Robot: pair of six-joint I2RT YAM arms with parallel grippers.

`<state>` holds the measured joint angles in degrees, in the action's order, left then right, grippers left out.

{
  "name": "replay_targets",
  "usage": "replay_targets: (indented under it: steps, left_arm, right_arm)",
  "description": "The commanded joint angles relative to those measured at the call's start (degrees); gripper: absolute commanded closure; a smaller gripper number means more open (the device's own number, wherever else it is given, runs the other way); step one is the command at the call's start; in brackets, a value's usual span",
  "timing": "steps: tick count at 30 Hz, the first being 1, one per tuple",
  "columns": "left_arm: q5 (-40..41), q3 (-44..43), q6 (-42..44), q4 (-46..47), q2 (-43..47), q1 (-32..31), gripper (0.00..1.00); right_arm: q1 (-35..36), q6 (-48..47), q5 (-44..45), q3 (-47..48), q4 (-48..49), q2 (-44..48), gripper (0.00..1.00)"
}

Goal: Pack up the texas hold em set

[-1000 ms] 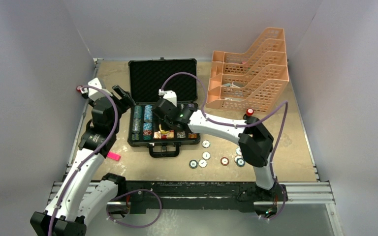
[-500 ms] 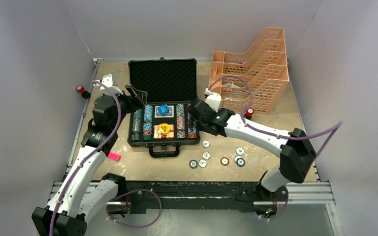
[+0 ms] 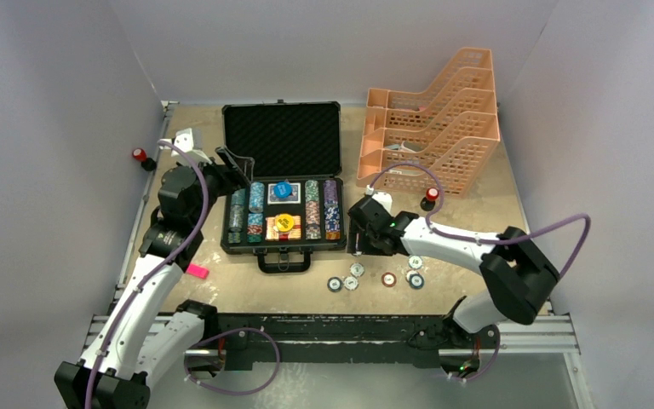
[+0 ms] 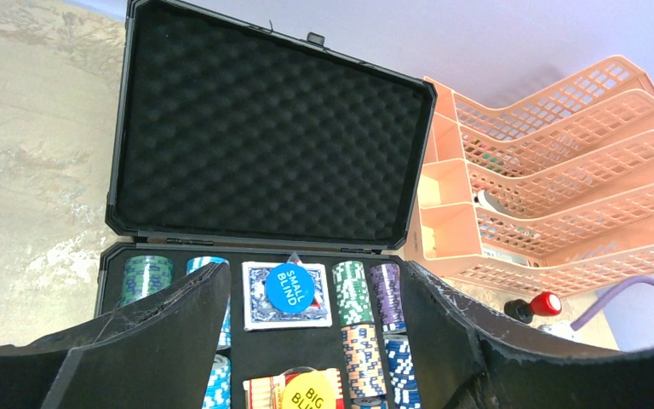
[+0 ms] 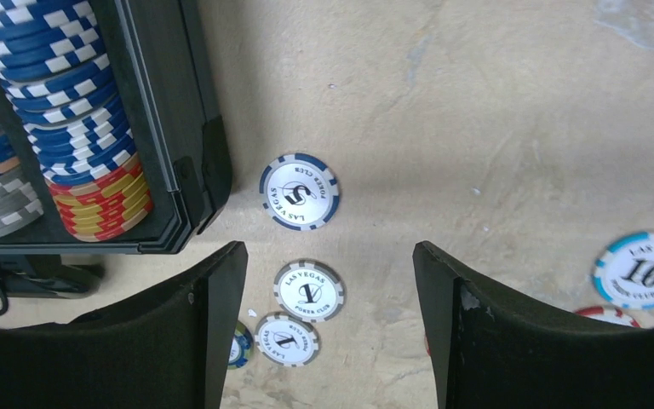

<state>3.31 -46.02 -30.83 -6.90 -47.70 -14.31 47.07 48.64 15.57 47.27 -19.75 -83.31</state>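
Top view: we are noting the case (image 3: 281, 141) open, loose chips (image 3: 356, 270) on the table (image 3: 494, 256) just right of it, near the right gripper (image 3: 359, 244). Left wrist: the left gripper (image 4: 315, 277) is hanging spread, empty. Right wrist: jaws spread, empty; we are recommending centring over one chip (image 5: 299, 191), clear of the case corner.

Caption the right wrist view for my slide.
Open right gripper hovers above loose poker chips on the table, beside the chip-filled briefcase.
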Motion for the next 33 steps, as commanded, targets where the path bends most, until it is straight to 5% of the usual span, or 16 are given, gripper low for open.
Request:
replay_targets:
  steps: [1,12,21,33]
  left_arm:
    - [1.4,0.1,0.8,2.3,1.4,0.3,0.28]
    - [2.6,0.1,0.8,2.1,1.3,0.3,0.28]
    - [2.9,0.1,0.9,2.1,1.3,0.3,0.28]
    - [2.9,0.1,0.9,2.0,1.4,0.3,0.28]
  right_arm:
    - [-0.3,-5.1,-1.5,1.0,3.9,-3.3,0.32]
    - [-0.2,-13.9,2.0,1.7,8.3,-8.3,0.34]
    - [-0.1,-10.3,4.9,3.3,2.8,-12.0,0.33]
    - [-0.3,1.0,10.6,4.3,-6.7,-8.5,0.54]
